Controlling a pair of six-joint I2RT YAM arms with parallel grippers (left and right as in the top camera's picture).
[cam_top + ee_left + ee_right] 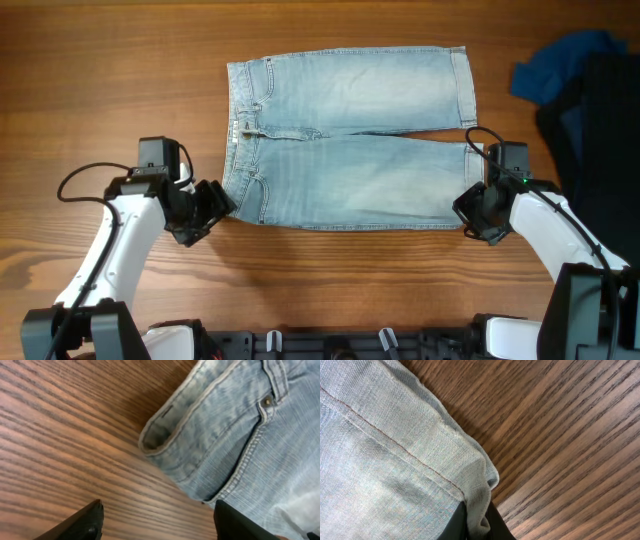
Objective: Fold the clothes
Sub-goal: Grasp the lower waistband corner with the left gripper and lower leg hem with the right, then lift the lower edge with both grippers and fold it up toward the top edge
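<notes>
Denim shorts [350, 140], near-right cuff corner: my right pincer [477, 527] is clamped on it, the folded hem bunched between the jaws. My left pincer [160, 527] stands apart, low over the counter [100, 80], with the near-left waistband corner [160, 435] just ahead and not yet gripped.

The shorts lie flat mid-counter, waist to the left, legs to the right.

Handling, as I judge it: soft but with body, middling weight, not slippery, not fragile. Thick seams, cuff and waistband should give the firmest hold, so I would take the corners.

Far right: a heap of royal-blue and black garments [585, 90], well apart.

Writing: none legible. One metal rivet [268, 402] at the pocket, its marking too small to read.
</notes>
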